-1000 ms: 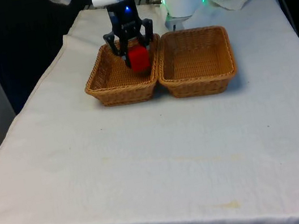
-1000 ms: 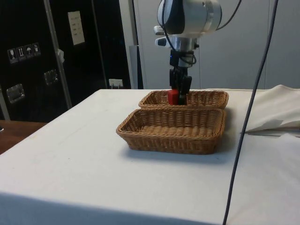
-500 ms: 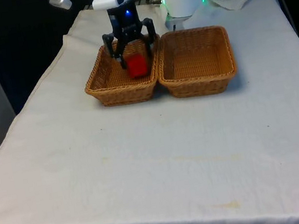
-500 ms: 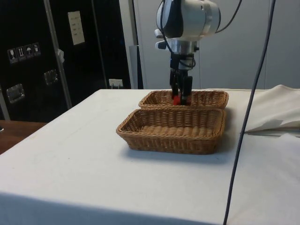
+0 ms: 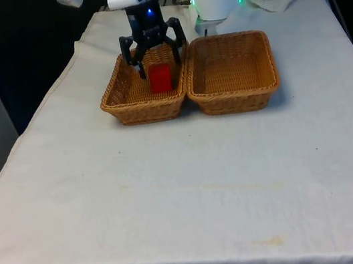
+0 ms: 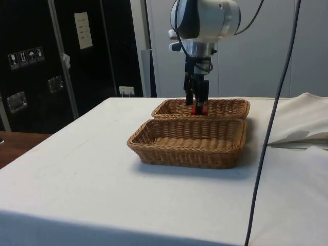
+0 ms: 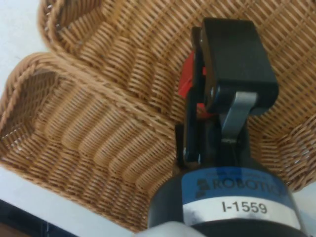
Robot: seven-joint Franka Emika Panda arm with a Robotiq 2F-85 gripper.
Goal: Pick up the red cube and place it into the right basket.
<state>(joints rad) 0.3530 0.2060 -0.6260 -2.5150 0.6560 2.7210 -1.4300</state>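
The red cube [image 5: 160,78] lies on the floor of the wicker basket on the front view's left [image 5: 118,104], free of the fingers. My black gripper [image 5: 154,56] hangs open just above it, one finger to each side. In the side view the gripper [image 6: 197,98] is over the far basket [image 6: 169,108], and a bit of the cube [image 6: 199,109] shows above that rim. In the wrist view a sliver of the cube [image 7: 186,81] shows behind one of the fingers [image 7: 232,64]. The basket on the front view's right [image 5: 236,105] holds nothing.
The two baskets stand side by side and touching near the table's far end. In the side view the empty basket [image 6: 189,148] is the nearer one. A cable [image 6: 266,133] hangs down in front of that view. Bare white cloth [image 5: 186,191] stretches towards the front edge.
The gripper has gone from shut on the cube to open. The cube has dropped from between the fingers onto the floor of the front view's left basket. The gripper has risen slightly.
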